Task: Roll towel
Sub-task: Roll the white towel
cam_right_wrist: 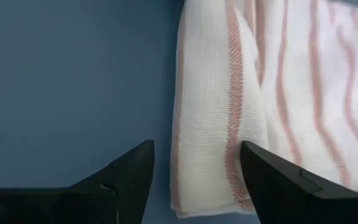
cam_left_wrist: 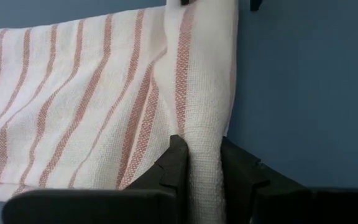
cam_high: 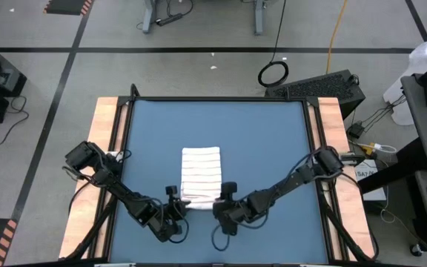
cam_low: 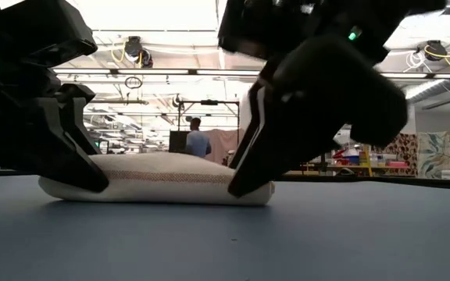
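Note:
The towel (cam_high: 201, 174) is white with narrow parallel stripes and lies folded in the middle of the blue table. Its near edge is turned over into a low roll (cam_low: 158, 186) that rests on the table. My left gripper (cam_left_wrist: 205, 171) is shut on the left end of this roll; it also shows in the high view (cam_high: 175, 205). My right gripper (cam_right_wrist: 194, 177) is open at the roll's right end (cam_right_wrist: 207, 124). One of its fingers (cam_right_wrist: 129, 177) is over the bare table and the other (cam_right_wrist: 278, 180) is over the flat towel. It also shows in the high view (cam_high: 225, 197). My left gripper pinches the rolled near edge of the towel (cam_left_wrist: 204, 146) between its two fingers, close to the roll's left end. The fingers come from the left, slanting down, and point along the roll, one on each side of it. The roll stays on the table, several layers thick.
Bare blue table (cam_high: 273, 148) lies all around the towel. Wooden rails (cam_high: 110, 148) run along the table's left and right sides. A person (cam_low: 198, 142) stands far off in the room behind.

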Motion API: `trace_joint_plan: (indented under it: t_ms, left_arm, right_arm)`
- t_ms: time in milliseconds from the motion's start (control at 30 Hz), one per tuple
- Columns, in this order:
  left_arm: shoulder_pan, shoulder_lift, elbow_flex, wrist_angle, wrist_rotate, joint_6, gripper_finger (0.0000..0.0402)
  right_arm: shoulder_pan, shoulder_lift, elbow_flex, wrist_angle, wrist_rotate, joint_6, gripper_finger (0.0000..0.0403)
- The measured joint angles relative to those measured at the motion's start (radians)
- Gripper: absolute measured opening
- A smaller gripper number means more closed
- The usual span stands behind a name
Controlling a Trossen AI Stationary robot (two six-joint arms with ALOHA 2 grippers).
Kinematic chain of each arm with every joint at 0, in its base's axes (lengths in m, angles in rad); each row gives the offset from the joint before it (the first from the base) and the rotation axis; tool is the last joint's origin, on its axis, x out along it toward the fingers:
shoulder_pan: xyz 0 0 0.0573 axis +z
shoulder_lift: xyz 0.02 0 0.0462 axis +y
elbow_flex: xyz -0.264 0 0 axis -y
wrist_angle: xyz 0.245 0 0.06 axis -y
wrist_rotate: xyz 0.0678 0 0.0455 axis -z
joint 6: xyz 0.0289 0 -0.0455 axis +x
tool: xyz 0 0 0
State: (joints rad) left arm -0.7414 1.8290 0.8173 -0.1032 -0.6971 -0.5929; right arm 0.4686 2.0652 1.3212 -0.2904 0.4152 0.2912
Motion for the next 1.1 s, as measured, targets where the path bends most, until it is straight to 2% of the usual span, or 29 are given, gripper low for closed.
trace_joint_plan:
  t_ms: [267,467,567,733,833,967,1100]
  left_arm:
    - [0.0,0.0,0.001,0.003,-0.003,0.026,0.0071]
    - [-0.004,-0.032,-0.001,0.004,-0.008,-0.004,0.0078]
    - [-0.019,-0.081,-0.002,-0.011,-0.026,-0.001,0.0103]
    - [-0.056,-0.143,-0.001,-0.031,-0.083,0.004,0.0167]
    - [-0.086,-0.153,0.0,-0.03,-0.119,0.003,0.0206]
    - [-0.108,-0.137,0.0,-0.013,-0.143,-0.004,0.0247]
    - [-0.112,-0.095,0.0,0.031,-0.155,-0.003,0.0268]
  right_arm:
    - [-0.054,0.023,0.004,-0.009,-0.094,0.029,0.0226]
    - [-0.087,0.018,0.004,-0.026,-0.202,0.058,0.0181]
    - [-0.1,0.019,0.004,-0.026,-0.247,0.083,0.0146]
    - [-0.109,0.021,0.002,-0.025,-0.304,0.094,0.0094]
    - [-0.125,0.021,0.003,-0.021,-0.38,0.103,0.007]
    - [-0.167,0.018,0.002,-0.016,-0.519,0.145,0.0049]
    - [-0.205,0.018,0.007,-0.018,-0.617,0.143,0.0045]
